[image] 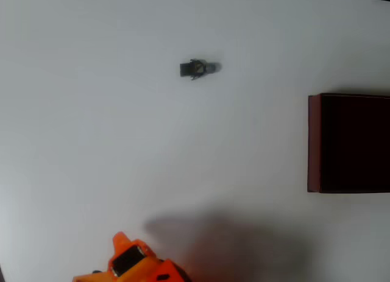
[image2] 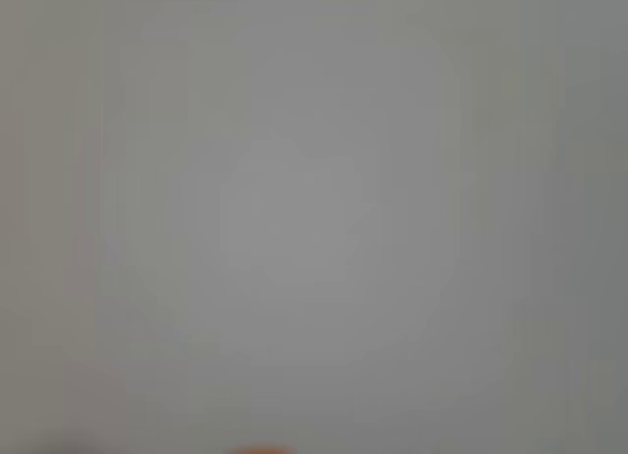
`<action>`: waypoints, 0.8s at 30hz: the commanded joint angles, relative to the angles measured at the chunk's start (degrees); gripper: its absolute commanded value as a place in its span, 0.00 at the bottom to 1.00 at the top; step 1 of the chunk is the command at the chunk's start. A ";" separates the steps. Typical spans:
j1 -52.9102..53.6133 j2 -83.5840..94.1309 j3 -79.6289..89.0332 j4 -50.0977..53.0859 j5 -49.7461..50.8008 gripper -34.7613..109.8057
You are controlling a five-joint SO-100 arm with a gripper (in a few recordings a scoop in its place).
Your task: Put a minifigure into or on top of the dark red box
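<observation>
The minifigure (image: 199, 68) is seen lying flat on the white table (image: 91, 142), well apart from the dark red box (image: 347, 143), up-left of it. The orange arm (image: 137, 265) is seen down-left of the box; gripper state cannot be told.

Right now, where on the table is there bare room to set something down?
Most of the white table is bare: the whole left side, and the wide stretch between the minifigure and the dark red box. The tightest spot is the bottom edge, where the orange arm and its shadow sit. The box fills the middle of the right edge.
</observation>
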 commanded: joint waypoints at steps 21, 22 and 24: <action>-2.11 0.70 -0.44 1.67 -0.53 0.24; -2.02 0.70 -0.44 1.67 -0.53 0.24; -1.67 0.70 -0.44 1.67 -0.26 0.24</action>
